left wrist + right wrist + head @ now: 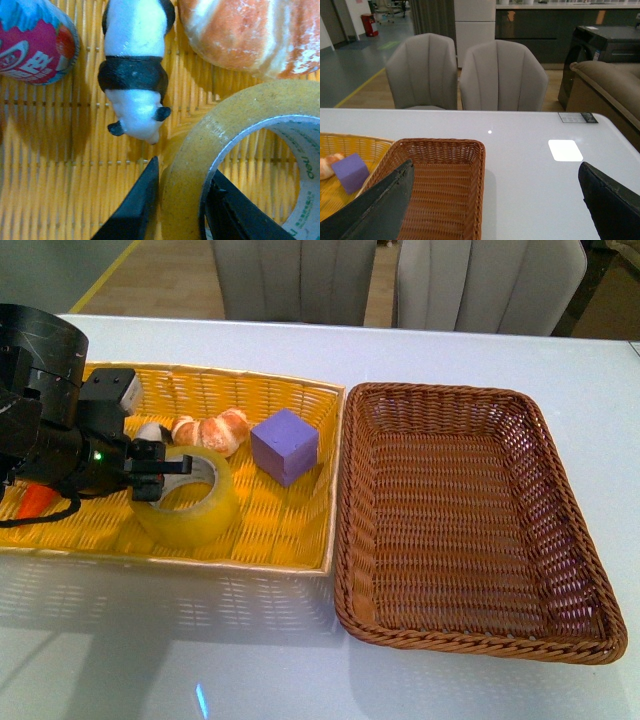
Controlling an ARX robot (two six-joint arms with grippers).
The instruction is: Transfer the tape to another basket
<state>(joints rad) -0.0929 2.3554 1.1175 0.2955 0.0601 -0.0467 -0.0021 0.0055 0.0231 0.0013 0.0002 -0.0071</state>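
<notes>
Your left claw [178,468] clamps the wall of the tape [200,515], one finger inside its core, ready to lift it toward the brown basket [345,540]; your right claw [496,165] hangs with fingers apart.

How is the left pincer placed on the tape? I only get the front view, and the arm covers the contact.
Observer: In the left wrist view the left pincer straddles the wall of the tape, one finger outside and one inside the core. I cannot tell whether it is squeezing.
Operator: And the right arm? It is absent from my view.
Observer: The right pincer hangs open above the white table, facing the brown basket.
Operator: What is the white thing beside the bread?
Observer: A panda figurine, lying just clear of the tape.
</notes>
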